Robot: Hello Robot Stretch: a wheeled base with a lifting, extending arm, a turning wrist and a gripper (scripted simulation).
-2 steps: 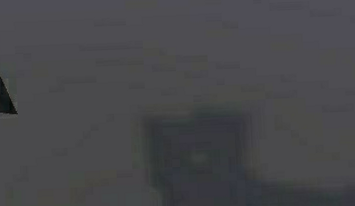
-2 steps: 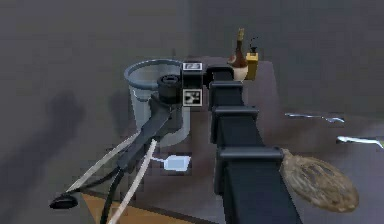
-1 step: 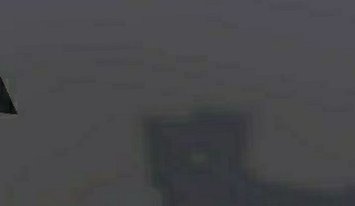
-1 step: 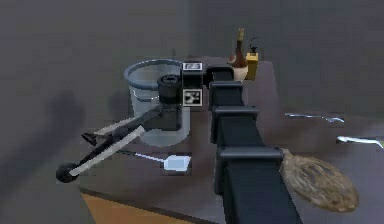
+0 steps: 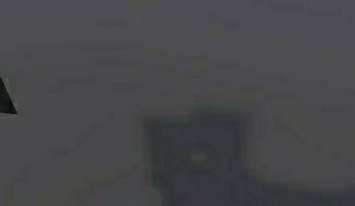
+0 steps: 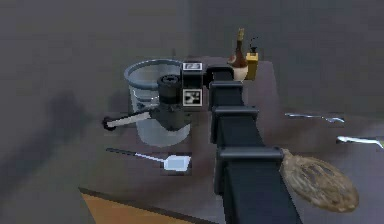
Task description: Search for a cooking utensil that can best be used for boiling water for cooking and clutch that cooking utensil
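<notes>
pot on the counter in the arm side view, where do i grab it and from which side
Probably the rim: it runs round the top of the pot, slim and apart from the spatula lying nearer the bottom edge. Come down from above, onto the rim; the round wall looks too wide to take.

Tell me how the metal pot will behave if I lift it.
The pot looks like rigid metal, so it probably won't flex. Held by one side of the rim, it would likely tilt when lifted. Standing upright and wide, it should slide rather than tip if pushed across the counter.
</notes>
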